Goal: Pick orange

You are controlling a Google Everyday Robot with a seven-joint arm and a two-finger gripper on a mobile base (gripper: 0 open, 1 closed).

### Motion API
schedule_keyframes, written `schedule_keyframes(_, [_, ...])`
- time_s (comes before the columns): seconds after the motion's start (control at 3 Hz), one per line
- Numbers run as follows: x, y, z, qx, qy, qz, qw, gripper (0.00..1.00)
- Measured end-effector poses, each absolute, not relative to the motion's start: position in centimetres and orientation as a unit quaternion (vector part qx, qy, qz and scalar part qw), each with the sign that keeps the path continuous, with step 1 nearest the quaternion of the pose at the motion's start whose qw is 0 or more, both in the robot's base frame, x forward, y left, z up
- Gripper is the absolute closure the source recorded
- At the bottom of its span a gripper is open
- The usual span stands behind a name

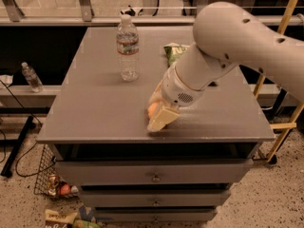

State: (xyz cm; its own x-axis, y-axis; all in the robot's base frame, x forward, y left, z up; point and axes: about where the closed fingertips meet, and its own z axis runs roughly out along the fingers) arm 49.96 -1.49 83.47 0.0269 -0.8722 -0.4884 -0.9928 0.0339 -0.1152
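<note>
Camera view: our arm (pixel 228 46) spans down from the upper right, and the gripper (pixel 159 112) is low over the grey cabinet top (pixel 104 108), near the middle of its front edge. The orange (pixel 152 109) sits on the top right at the gripper. We see only a patch of it on the gripper's left side; the rest is hidden. We can't tell if the gripper is wide, narrow or clamped on it. The water bottle (pixel 128 49) stands upright further back and left, well apart from the orange. A green snack bag (pixel 173 51) lies at the back, partly behind the arm. A wire basket (pixel 47 172) with clutter is on the floor, lower left.
</note>
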Motion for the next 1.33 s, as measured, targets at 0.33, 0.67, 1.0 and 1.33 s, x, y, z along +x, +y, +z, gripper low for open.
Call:
schedule_keyframes(0.33, [50.4, -3.0, 82.1, -0.678, 0.69, 0.139, 0.213, 0.64])
schedule_keyframes(0.67, [50.5, -3.1, 82.4, -0.677, 0.69, 0.139, 0.214, 0.85])
schedule_keyframes(1.0, [50.5, -3.2, 82.5, -0.677, 0.69, 0.139, 0.214, 1.0])
schedule_keyframes(1.33, [51.3, -4.3, 85.2, -0.665, 0.68, 0.16, 0.265, 1.0])
